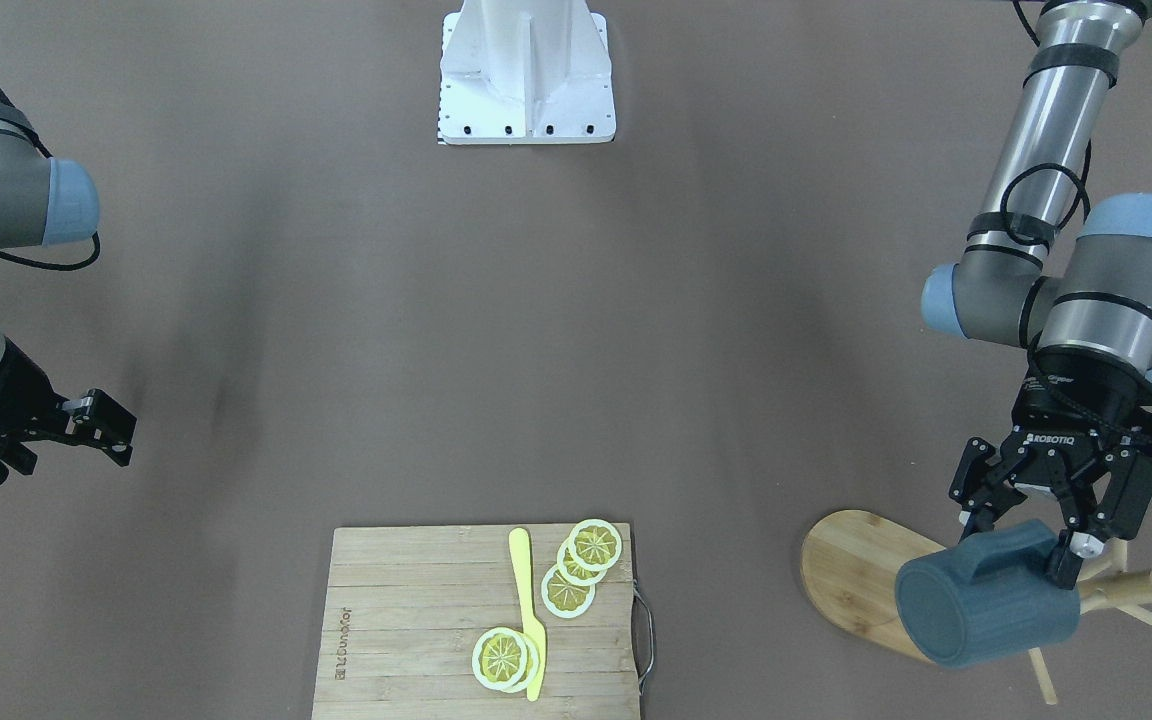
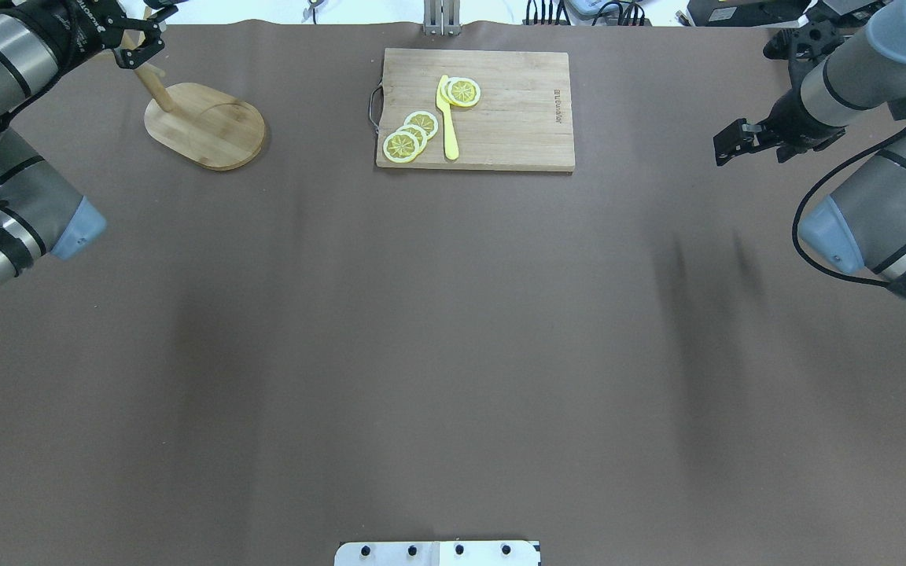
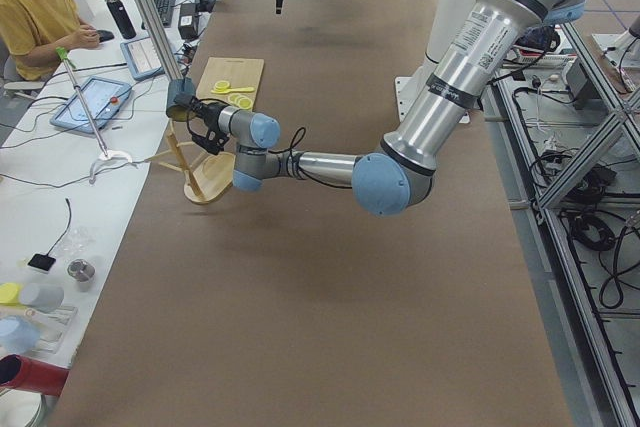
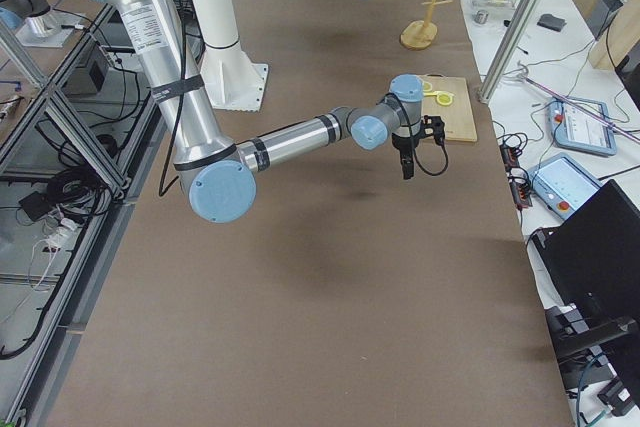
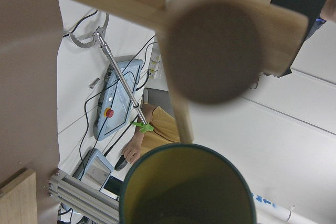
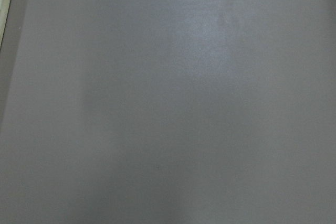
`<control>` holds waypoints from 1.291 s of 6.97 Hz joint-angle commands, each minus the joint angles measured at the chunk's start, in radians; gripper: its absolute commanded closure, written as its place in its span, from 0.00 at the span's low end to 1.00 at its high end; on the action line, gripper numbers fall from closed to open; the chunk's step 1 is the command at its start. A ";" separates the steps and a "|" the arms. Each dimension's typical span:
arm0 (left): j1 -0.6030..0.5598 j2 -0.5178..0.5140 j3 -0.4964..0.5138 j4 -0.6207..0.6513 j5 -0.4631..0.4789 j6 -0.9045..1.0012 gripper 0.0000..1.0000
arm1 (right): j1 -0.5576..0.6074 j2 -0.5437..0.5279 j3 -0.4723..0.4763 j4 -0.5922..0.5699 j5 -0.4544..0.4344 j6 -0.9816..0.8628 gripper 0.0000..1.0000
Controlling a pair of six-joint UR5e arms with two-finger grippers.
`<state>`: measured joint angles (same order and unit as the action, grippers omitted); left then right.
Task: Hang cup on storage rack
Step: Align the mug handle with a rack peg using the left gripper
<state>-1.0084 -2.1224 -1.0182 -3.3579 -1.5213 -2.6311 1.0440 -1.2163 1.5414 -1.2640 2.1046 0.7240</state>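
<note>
left gripper [image 1: 1021, 545] is clamped on the cup [image 1: 986, 605] on its handle/rim side; i can't tell the exact contact, since the fingers hide it. the cup is in the air, tipped on its side right next to the storage rack [image 1: 851, 565], over the far edge of the rack's base, mouth turned toward the post [image 1: 1131, 588]. the left wrist view shows the yellowish inside just under the post's end. the handle isn't on a peg yet. right gripper [image 1: 101, 425] is well away from the rack, on the other side of the table, fingers wide open on nothing. handling guess: a stiff glazed mug, fairly heavy for a two-finger pinch, probably slick, and it'll chip if knocked against the post. the pegs are thin, so load them gently. best hold is the wall near the rim, opposite or beside the handle, so the loop stays clear to slide over a peg. expect some sag or rotation in the pinch with the cup sideways.
</note>
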 commanded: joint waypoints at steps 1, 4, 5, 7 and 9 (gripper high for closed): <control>-0.001 -0.005 0.006 0.000 0.010 -0.001 1.00 | -0.001 0.000 0.000 0.000 0.000 0.000 0.00; -0.003 -0.005 0.010 -0.002 0.009 -0.001 1.00 | -0.001 0.001 0.000 0.000 0.000 0.000 0.00; -0.003 -0.005 0.012 -0.002 0.009 -0.001 1.00 | 0.001 0.000 0.000 0.000 0.000 0.000 0.00; -0.004 -0.005 0.027 -0.002 0.009 -0.001 1.00 | 0.001 0.000 0.000 0.000 0.000 0.000 0.00; -0.007 -0.002 0.029 -0.005 0.007 -0.003 1.00 | 0.001 0.000 0.002 0.000 -0.002 0.000 0.00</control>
<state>-1.0144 -2.1261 -0.9919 -3.3609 -1.5134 -2.6333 1.0446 -1.2164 1.5426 -1.2640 2.1043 0.7240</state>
